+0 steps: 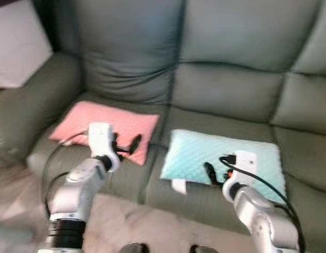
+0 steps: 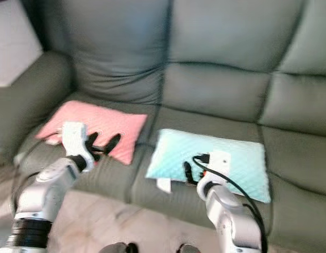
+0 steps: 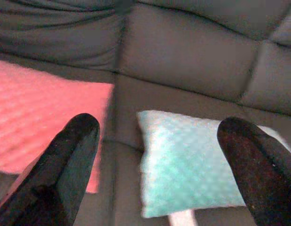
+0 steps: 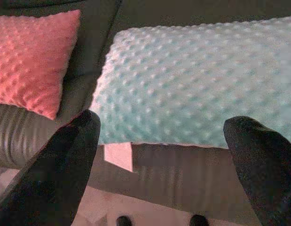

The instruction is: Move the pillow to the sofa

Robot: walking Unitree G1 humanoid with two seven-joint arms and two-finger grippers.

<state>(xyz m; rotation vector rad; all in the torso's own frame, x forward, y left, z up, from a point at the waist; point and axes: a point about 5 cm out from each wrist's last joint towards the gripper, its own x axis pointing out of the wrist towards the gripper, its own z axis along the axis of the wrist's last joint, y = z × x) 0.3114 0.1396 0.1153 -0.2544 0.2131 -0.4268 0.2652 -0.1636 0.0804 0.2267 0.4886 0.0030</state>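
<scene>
A pink dotted pillow (image 1: 105,128) lies flat on the left seat of the grey-green sofa (image 1: 226,84). On the middle seat lies a light blue dotted pillow (image 1: 226,158), also flat. My left gripper (image 1: 126,143) hovers open over the pink pillow's front right corner, nothing between its fingers. In the left wrist view both pillows lie past the spread black fingers (image 3: 72,155). My right gripper (image 1: 217,169) stands open at the blue pillow's front edge, holding nothing. The right wrist view looks down on the blue pillow (image 4: 197,80) and the pink pillow (image 4: 30,52).
The sofa's left armrest (image 1: 26,105) rises beside the pink pillow. A white tag (image 1: 178,185) sticks out under the blue pillow's front edge. Pale floor (image 1: 152,226) runs along the sofa front, with my feet (image 1: 134,247) on it. The right seat (image 1: 310,153) is bare.
</scene>
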